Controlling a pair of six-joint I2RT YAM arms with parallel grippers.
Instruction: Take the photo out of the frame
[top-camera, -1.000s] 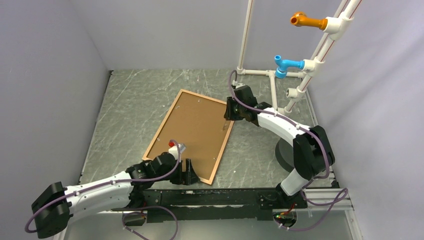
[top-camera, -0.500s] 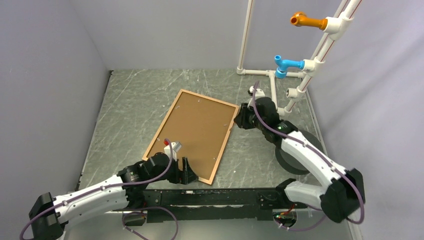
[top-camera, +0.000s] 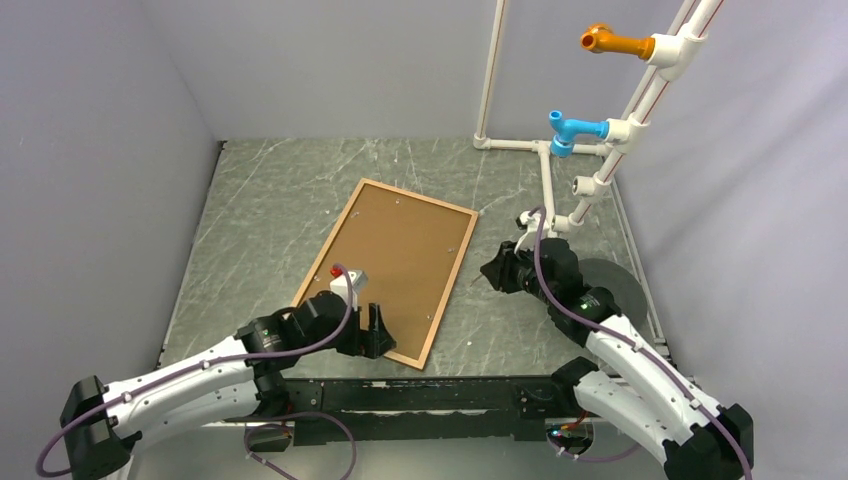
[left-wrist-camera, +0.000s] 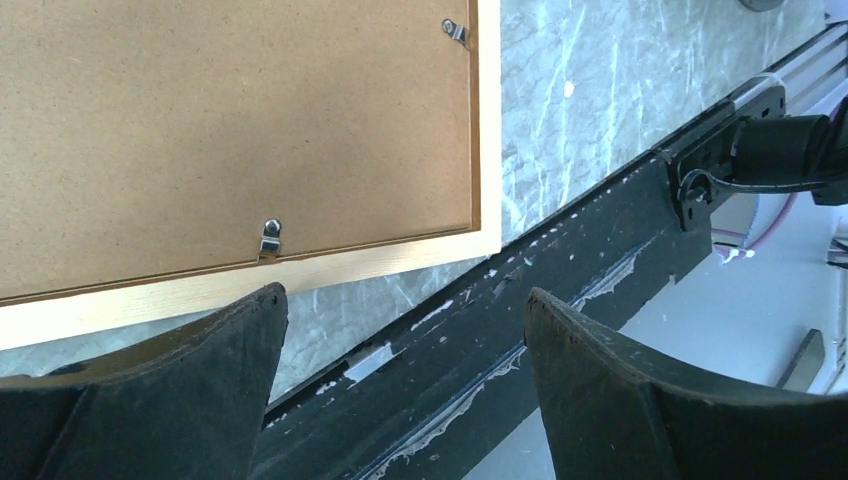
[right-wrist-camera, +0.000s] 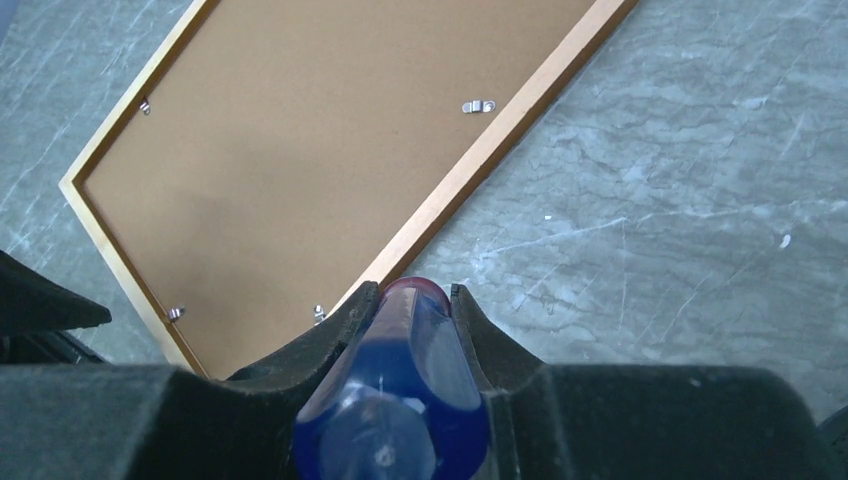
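The frame (left-wrist-camera: 488, 120) lies face down on the tabletop (left-wrist-camera: 580, 100), photo (left-wrist-camera: 230, 110) inside with board up, its near edge just ahead of the released left gripper (left-wrist-camera: 405, 300). The right gripper (right-wrist-camera: 410, 292), apart from the frame's right side, is clenched on a blue tool (right-wrist-camera: 395, 400)

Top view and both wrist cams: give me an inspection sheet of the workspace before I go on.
Surface: grey marbled table, scuffed, nothing spilled seen.
Frame: the frame lies face down, slanted.
Photo: the photo sits inside it, only its brown backing showing; metal clips along its edge.
Clutter: dark round disc by the right arm.
Claws: left claw open at the frame's near end; right claw shut on a blue-handled tool, off the frame's right side.
Cables: purple cables along both arms, no snag seen.
Surroundings: white pipe rack with blue fitting and orange fitting; grey walls.
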